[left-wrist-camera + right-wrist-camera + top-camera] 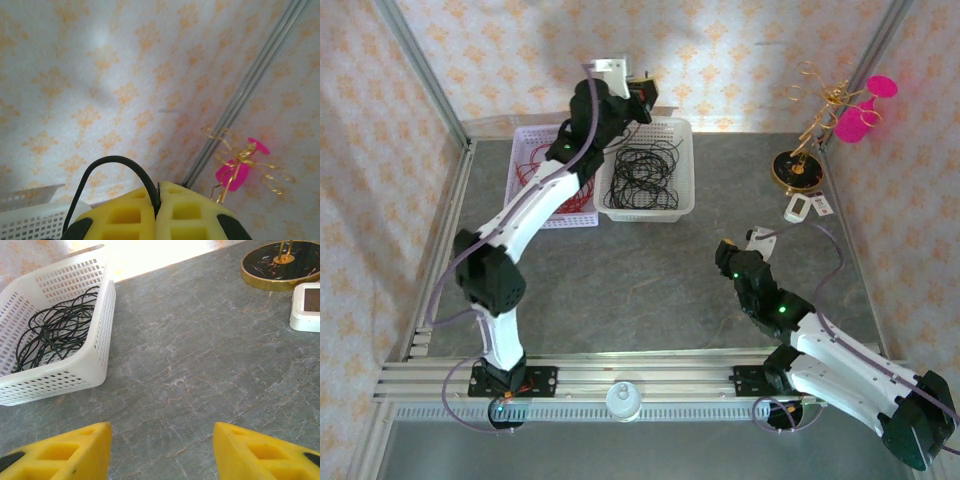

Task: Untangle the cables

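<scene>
Above the white basket [646, 213] we hold a black cable [112, 159] pinched in the left gripper [157, 202], likely to pull it free; the right gripper [162, 445] hangs open.

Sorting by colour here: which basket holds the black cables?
The white basket, on the right of the pair, holds the black cables; the pink basket beside it holds red cables.

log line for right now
left gripper shut on black cable, raised | right gripper open above table | black cables in white basket
</scene>
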### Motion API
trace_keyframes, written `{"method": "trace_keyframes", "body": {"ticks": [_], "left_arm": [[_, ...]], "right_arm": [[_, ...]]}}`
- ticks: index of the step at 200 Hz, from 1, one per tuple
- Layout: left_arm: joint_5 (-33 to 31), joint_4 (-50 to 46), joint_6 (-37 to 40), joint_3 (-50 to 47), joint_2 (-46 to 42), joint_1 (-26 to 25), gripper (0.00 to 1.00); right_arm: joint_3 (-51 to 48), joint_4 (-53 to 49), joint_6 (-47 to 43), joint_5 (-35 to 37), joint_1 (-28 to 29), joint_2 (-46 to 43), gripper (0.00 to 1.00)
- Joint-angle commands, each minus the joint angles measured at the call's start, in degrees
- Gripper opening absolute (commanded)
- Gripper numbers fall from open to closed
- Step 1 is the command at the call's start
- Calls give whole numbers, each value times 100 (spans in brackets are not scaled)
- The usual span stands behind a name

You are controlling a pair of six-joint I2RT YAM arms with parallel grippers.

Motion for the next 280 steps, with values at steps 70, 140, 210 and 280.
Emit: {"method": "trace_keyframes", "body": {"ticks": [70, 140, 210, 280], "left_arm": [[-30, 788, -580, -463, 1259, -26, 0], [-838, 194, -703, -1266, 1192, -249, 36], [-1765, -706, -462, -2456, -449, -511, 74], [-2031, -983, -323, -4143, -2630, -568, 83]], "right_arm": [[-30, -49, -106, -68, -55, 31, 57], [-185, 958, -654, 588, -187, 417, 61], [-702, 2072, -877, 242, -789, 656, 62], [-956, 2073, -929, 216, -1071, 128, 63]]}}
